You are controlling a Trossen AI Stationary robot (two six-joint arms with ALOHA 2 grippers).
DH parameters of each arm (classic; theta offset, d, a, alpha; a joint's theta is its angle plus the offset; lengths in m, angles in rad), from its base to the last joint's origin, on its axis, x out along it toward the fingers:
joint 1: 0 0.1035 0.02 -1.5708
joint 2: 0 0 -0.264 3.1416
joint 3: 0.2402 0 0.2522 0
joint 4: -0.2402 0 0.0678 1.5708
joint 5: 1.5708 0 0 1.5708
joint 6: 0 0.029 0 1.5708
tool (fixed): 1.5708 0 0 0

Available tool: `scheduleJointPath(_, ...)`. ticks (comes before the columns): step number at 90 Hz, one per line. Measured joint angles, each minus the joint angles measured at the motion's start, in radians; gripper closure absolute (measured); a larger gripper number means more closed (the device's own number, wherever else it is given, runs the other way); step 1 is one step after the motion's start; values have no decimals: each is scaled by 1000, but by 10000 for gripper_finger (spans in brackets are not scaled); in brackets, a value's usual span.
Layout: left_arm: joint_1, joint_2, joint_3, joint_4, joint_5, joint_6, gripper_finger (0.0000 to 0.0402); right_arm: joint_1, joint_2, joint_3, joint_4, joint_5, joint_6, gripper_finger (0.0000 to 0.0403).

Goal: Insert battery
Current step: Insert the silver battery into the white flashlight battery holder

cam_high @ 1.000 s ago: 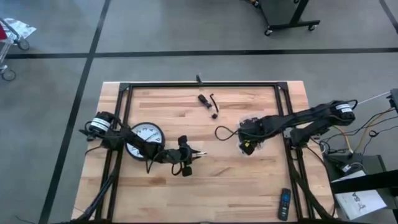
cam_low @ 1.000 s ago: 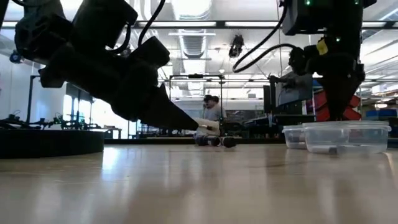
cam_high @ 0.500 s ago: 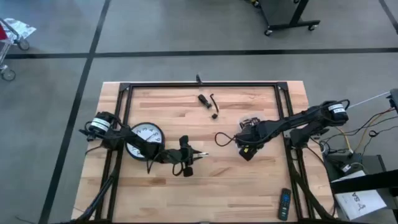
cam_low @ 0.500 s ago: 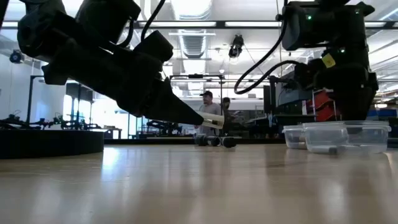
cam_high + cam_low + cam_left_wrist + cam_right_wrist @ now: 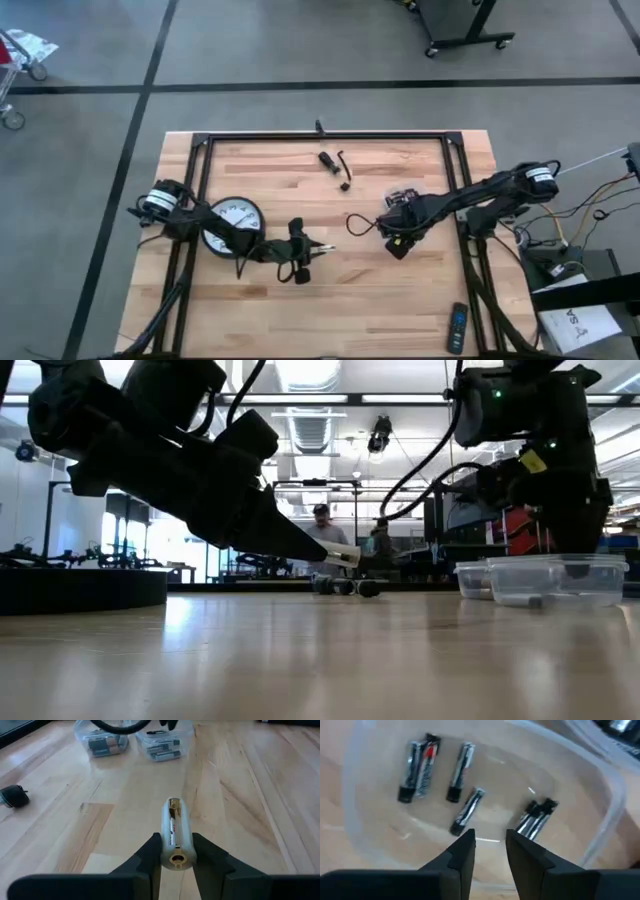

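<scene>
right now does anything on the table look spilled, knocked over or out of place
Nothing stands out. The batteries lie loose inside their clear container, none spilled on the wood, and the left gripper holds the white battery holder straight between its fingers.

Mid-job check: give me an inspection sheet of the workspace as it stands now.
Surface: wooden table, bare in front.
Job's things: white battery holder held in left claw; loose batteries in clear tub; second tub beside it.
Clutter: wall clock under left arm; remote near front right corner; small dark parts at the back.
Grippers: left claw shut on holder above the table; right claw open over the tub, empty.
Cables: black cable looping off right arm.
Surroundings: people far behind the table.
</scene>
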Motion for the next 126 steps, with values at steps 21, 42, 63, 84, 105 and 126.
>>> scheduleJointPath(21,0,0,0,0,0,-1,329,-24,8,-44,1,37,56,326)
scheduleJointPath(42,-2,0,0,1,0,-4,328,-70,9,-96,49,38,53,321)
scheduleJointPath(63,-2,0,0,0,0,-7,327,-86,15,-119,134,36,9,308)
scheduleJointPath(84,-2,0,0,1,0,-7,327,-85,14,-118,133,37,14,294)
scheduleJointPath(105,-2,0,0,1,0,-7,328,-85,20,-113,150,37,-29,282)
scheduleJointPath(126,-2,0,0,1,0,-7,327,-85,39,-110,175,37,-58,301)
